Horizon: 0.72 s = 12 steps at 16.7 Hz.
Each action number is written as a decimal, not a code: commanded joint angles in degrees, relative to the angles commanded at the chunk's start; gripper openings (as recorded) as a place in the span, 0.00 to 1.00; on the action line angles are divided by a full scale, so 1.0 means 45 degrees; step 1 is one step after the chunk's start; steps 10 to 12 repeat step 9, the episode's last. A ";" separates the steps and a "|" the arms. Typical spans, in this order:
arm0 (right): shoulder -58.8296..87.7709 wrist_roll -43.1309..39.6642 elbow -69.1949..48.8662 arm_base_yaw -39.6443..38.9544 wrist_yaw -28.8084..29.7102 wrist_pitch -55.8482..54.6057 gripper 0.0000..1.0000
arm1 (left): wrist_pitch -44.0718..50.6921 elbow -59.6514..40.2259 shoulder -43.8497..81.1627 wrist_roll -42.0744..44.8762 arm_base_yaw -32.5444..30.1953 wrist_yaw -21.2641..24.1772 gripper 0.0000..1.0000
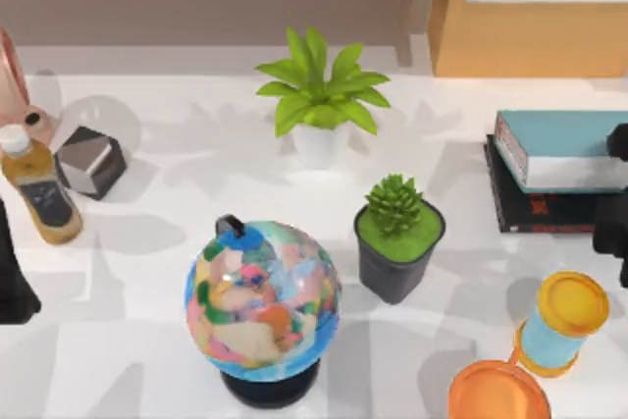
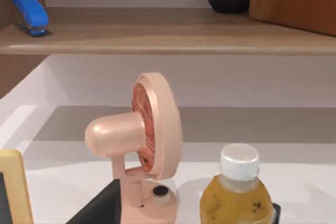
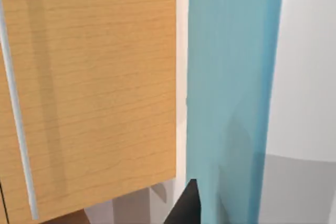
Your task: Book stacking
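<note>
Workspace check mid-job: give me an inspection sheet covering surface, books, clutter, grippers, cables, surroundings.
Surface: white table, shadowed.
Job's things: teal book lies on black book, right side.
Clutter: globe, two potted plants, bottle, cube, pink fan, orange bowl, yellow-capped jar.
Grippers: right arm at the books, fingers unclear; left arm parked at left edge.
Cables: nothing seen.
Surroundings: wooden cabinet, shelf with stapler.

Globe (image 1: 262, 299), two potted plants (image 1: 396, 233), juice bottle (image 1: 39, 190), pink fan (image 2: 144, 135), wooden cabinet (image 1: 535, 9).
</note>
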<state>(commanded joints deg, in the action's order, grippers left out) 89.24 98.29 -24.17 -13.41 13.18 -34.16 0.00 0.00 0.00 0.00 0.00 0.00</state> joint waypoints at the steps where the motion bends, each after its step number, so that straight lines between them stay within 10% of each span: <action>1: 0.0000 0.0000 0.0000 0.0000 0.0000 0.0000 0.83 | 0.0000 0.0000 0.0000 0.0000 0.0000 0.0000 1.00; 4: 0.0000 0.0000 0.0000 0.0000 0.0000 0.0000 1.00 | 0.0000 0.0000 0.0000 0.0000 0.0000 0.0000 1.00; 12: 0.0000 0.0000 0.0000 0.0000 0.0000 0.0000 1.00 | 0.0000 0.0000 0.0000 0.0000 0.0000 0.0000 1.00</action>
